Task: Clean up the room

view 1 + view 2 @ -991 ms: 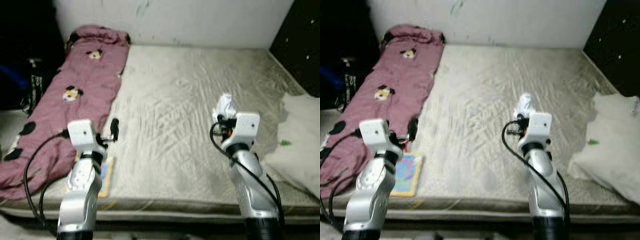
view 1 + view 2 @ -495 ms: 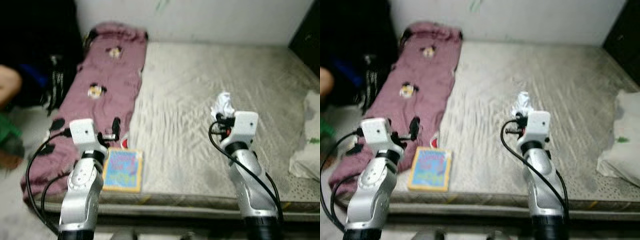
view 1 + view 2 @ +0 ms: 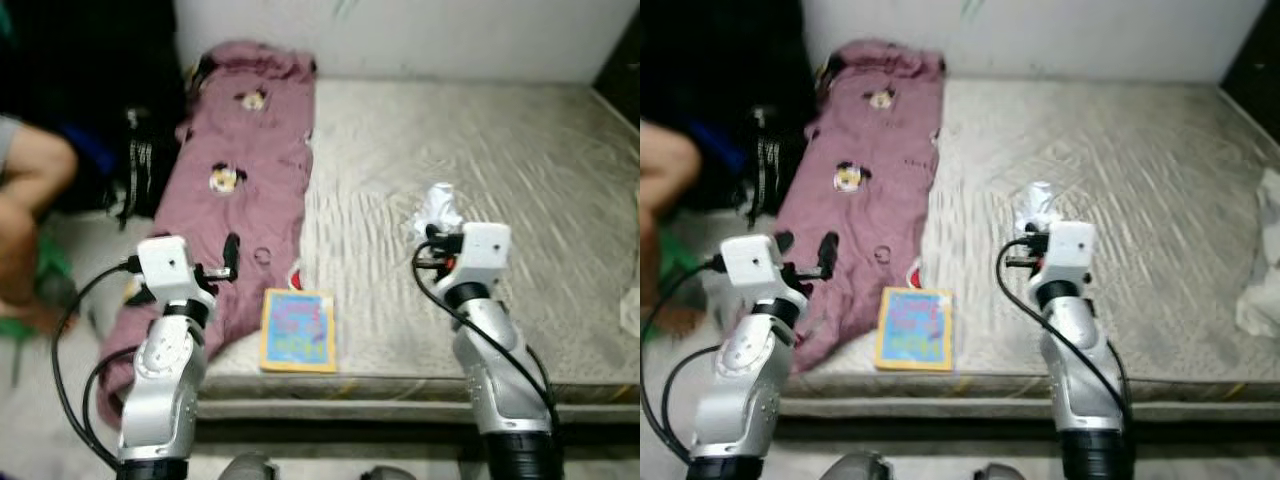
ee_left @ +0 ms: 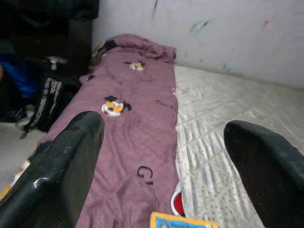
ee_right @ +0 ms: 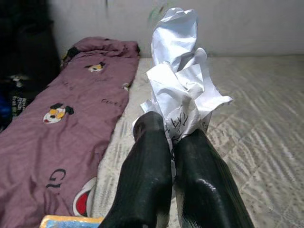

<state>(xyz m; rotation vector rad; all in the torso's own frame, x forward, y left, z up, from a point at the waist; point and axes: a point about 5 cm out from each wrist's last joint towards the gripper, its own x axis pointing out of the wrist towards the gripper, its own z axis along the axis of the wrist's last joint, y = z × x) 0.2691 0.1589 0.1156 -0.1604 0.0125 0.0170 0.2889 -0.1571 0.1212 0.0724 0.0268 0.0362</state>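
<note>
Camera has swung left: book (image 3: 297, 330) now at lower centre of frame. Right gripper (image 5: 172, 156) pinches crumpled paper (image 5: 179, 97) at centre-right; left gripper (image 4: 161, 161) spread wide, empty. Paper likely needs bin.

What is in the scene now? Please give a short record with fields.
place: mattress against a white wall
left tool: open, holding nothing, raised over the pink blanket
right tool: shut on crumpled white paper
near mattress front edge: colourful book lying flat beside the blanket
robot's left side: black bag, part of a person
</note>
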